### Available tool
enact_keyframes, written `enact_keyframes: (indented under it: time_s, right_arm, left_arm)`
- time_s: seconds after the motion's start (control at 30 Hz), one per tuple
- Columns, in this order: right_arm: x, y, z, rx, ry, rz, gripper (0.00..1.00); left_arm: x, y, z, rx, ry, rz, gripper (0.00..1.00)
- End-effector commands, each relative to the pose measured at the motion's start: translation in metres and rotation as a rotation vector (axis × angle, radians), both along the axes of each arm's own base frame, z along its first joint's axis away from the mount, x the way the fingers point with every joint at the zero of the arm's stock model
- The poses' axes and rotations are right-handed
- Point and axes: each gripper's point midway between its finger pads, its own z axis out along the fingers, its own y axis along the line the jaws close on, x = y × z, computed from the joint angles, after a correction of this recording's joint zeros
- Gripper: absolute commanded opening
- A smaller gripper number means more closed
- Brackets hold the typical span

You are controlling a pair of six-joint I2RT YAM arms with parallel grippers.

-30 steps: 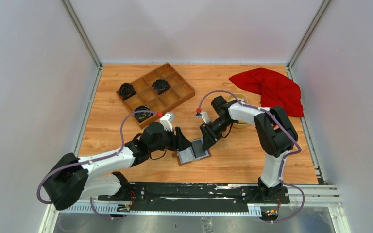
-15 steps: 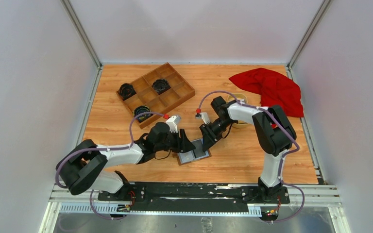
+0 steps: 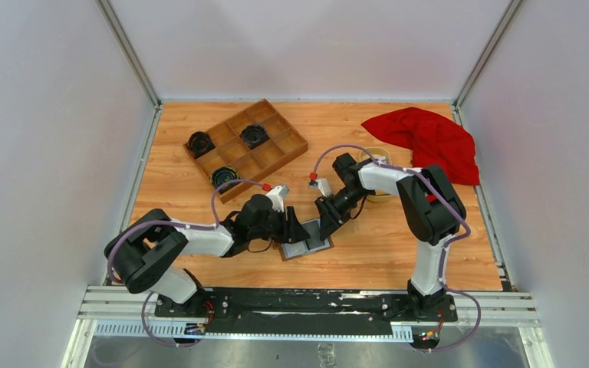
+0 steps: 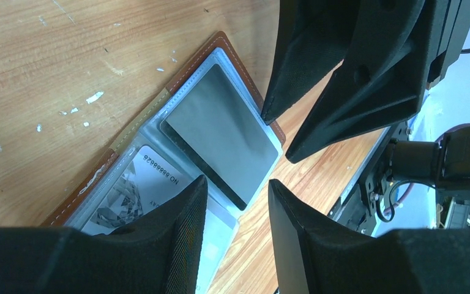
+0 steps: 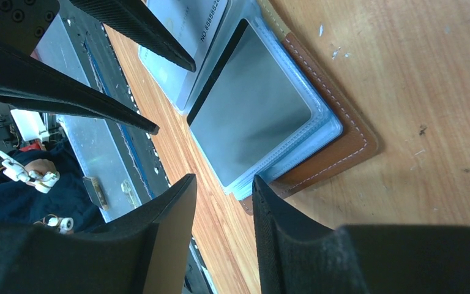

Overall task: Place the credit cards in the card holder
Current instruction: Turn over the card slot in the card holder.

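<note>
Hovering above the open wallet with left gripper and right gripper parted, empty; apparently finishing, with dark card and pale card already pocketed.

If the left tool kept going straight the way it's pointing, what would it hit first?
Most likely the dark card in the open card holder, lying just ahead of the left tool; the right tool sits beyond. Depth is unclear.

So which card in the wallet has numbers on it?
The whitish card with the diamond picture has a number printed along its edge. The dark grey card beside it is plain, with nothing printed on it.
</note>
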Motion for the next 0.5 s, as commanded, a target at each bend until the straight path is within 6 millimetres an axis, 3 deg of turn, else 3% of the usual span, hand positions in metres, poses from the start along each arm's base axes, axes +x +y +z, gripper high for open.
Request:
enact_keyframes:
  time_s: [0.0, 0.47]
  right_arm:
    - [0.0, 0.001, 0.003, 0.003, 0.049, -0.018, 0.42]
    - [-0.002, 0.007, 0.007, 0.041, 0.103, -0.031, 0.41]
  left_arm:
    - [0.001, -0.001, -0.002, -0.015, -0.002, -0.001, 0.45]
    - [0.0, 0.0, -0.019, 0.005, 0.027, 0.005, 0.42]
